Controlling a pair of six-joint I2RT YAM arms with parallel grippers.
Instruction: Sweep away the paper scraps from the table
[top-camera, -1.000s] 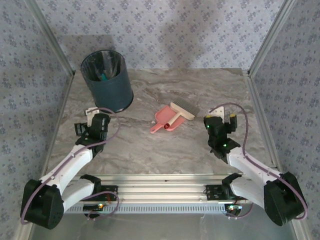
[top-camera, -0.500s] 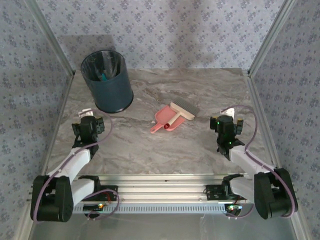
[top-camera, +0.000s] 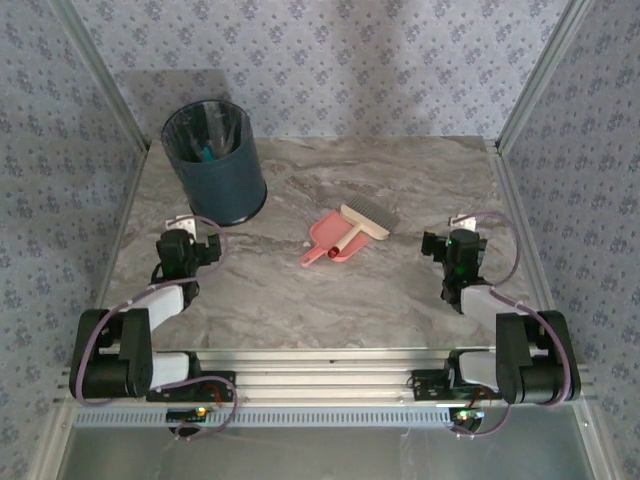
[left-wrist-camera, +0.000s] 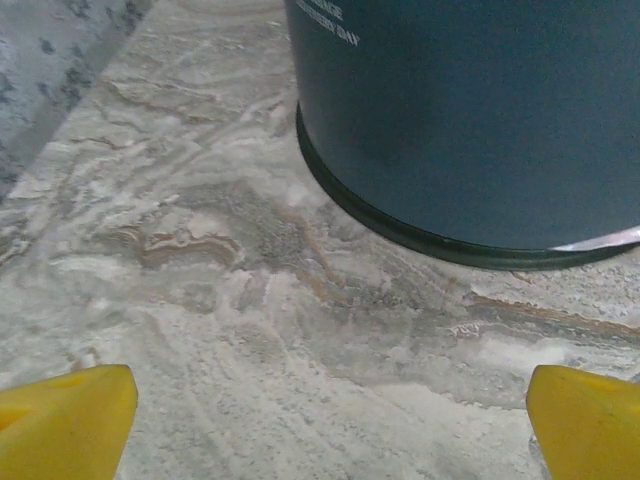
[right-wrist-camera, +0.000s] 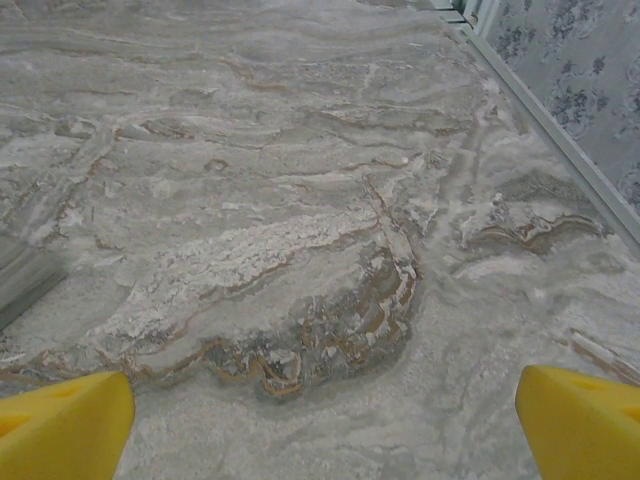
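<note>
Gaping left claw (left-wrist-camera: 325, 430) near bin (left-wrist-camera: 470, 120); gaping right claw (right-wrist-camera: 320, 425) near table (right-wrist-camera: 300, 200) edge.

Surfaces about my two arms (top-camera: 150, 305), seen from above and from both wrists.

- Bench (top-camera: 300, 300): smooth marble-patterned top, grey-beige, with a faint sheen.
- Rails (top-camera: 320, 365): bare aluminium, dull silver, at the bench's edges.
- Bin (top-camera: 228, 185): dark blue wall, smooth and satin, with a glossy clear film liner (top-camera: 205, 118) at its mouth.
- Dustpan (top-camera: 322, 233): pink plastic, matt.
- Brush (top-camera: 368, 222): pale cream back, grey bristles.
- My left hand (left-wrist-camera: 325, 425) and right hand (right-wrist-camera: 320, 420): fingertips (left-wrist-camera: 65, 415) of matt yellow plastic.
- My arms: white and black shells, smooth.
- Walls (top-camera: 350, 60): matt patterned paper.
</note>
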